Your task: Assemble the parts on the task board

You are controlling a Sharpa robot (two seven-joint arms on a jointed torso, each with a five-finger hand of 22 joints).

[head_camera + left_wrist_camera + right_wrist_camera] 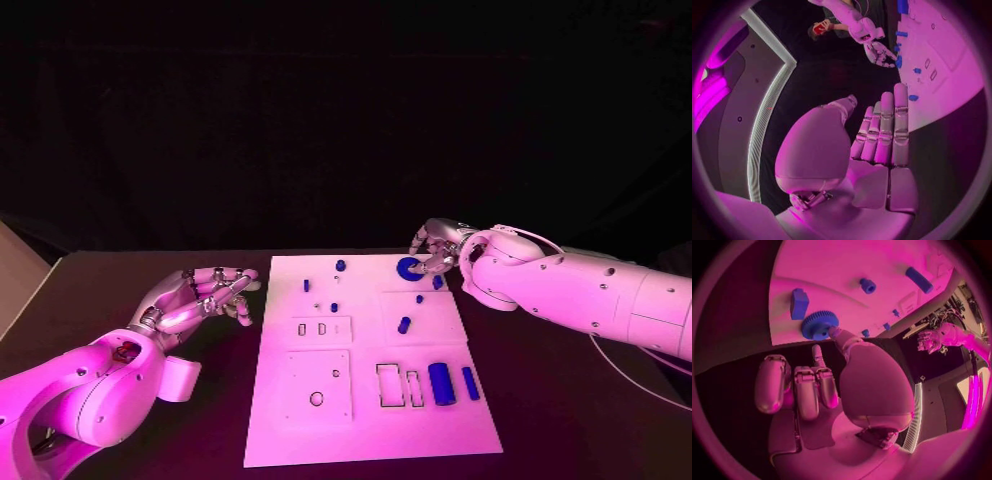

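Note:
The white task board (289, 420) lies in the middle of the table. A blue gear (411, 268) sits at its far right corner. My right hand (441, 250) reaches it from the right; in the right wrist view the thumb meets the rim of the gear (820, 325) and one finger is close to it, with the other fingers curled in. My left hand (202, 295) hovers over the table just left of the board and holds nothing. In the left wrist view the fingers (882, 132) of that hand are straight, and the board (954, 90) lies beyond them.
Small blue pegs (335, 307) are scattered over the far half of the board. A blue block (441, 384) and a blue bar (470, 383) lie near the right edge beside rectangular slots (389, 385). A blue block (799, 302) sits close to the gear.

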